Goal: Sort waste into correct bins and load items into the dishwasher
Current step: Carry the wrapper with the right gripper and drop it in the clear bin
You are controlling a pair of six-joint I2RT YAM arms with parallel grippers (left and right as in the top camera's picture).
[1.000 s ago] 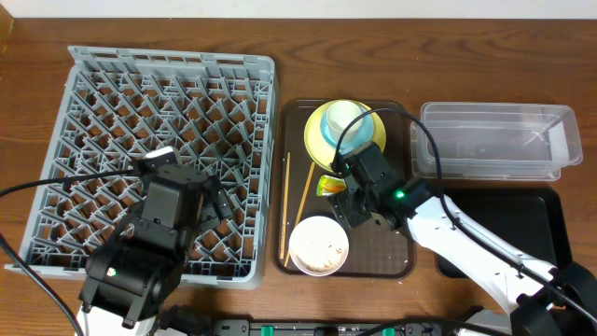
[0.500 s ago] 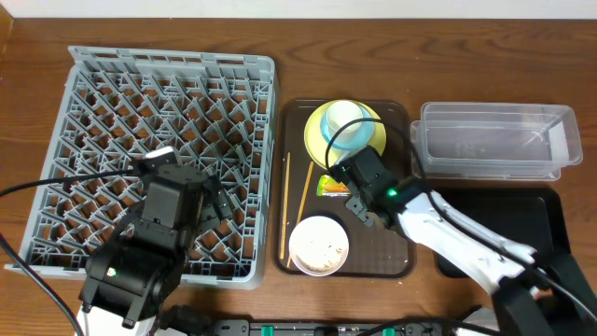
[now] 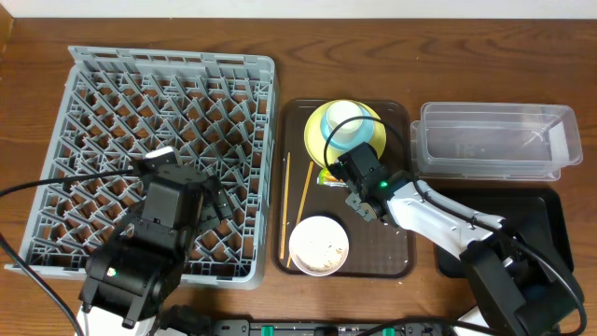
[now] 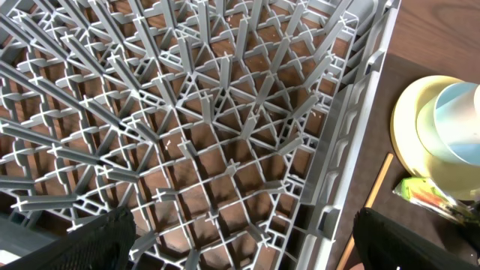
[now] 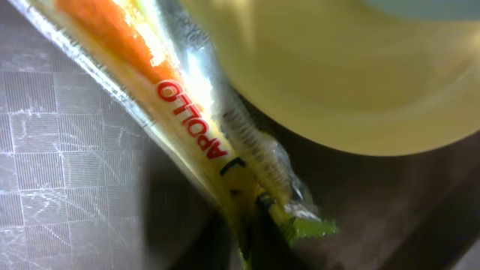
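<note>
R pincer (image 3: pixel 342 178) clenched on snack wrapper (image 5: pixel 196 129) end at yellow plate (image 5: pixel 337 75) rim, prob. to pull it clear for binning. L pincer (image 4: pixel 244 241) released, parked over dish rack (image 3: pixel 112 84).

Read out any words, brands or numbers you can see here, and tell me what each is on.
"APOLLO": red letters, upside down in the right wrist view, on the snack wrapper.
No other readable text in any view.

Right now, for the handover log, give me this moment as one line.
left gripper: open, over dish rack | right gripper: shut on snack wrapper beside yellow plate
</note>
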